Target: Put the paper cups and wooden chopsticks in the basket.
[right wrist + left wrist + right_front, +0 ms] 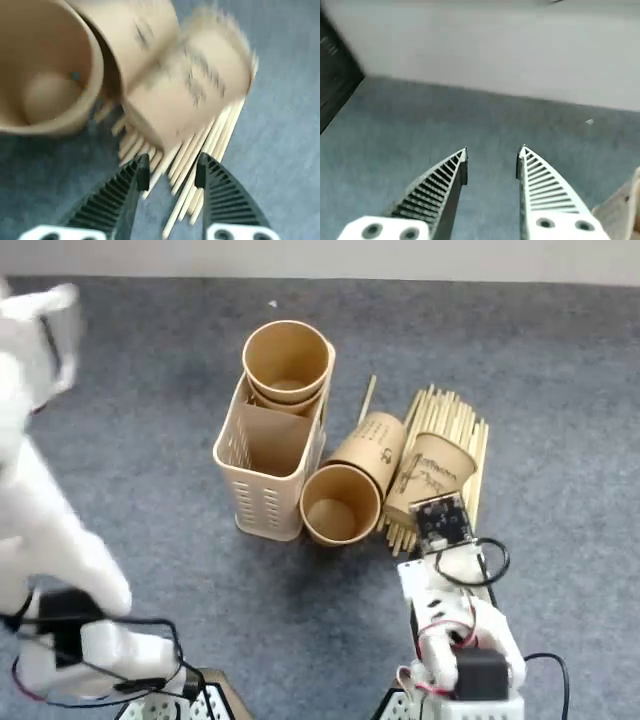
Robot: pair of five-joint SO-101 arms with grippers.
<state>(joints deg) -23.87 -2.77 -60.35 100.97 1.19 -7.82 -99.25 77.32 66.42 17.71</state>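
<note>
Ribbed right claw (173, 161), slender wooden chopsticks (220, 131)

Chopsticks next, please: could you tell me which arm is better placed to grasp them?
Right, I'd judge. The right gripper hangs open at the chopsticks' near ends, beside the lying cups; the left gripper, also open, faces carpet away from them.

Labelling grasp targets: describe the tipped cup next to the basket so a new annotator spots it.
Start at the slotted beige basket mid-table. On its right, seen from the arms, a paper cup lies on its side. Unlike the second cup resting on the chopsticks, its open mouth faces the arms.
</note>
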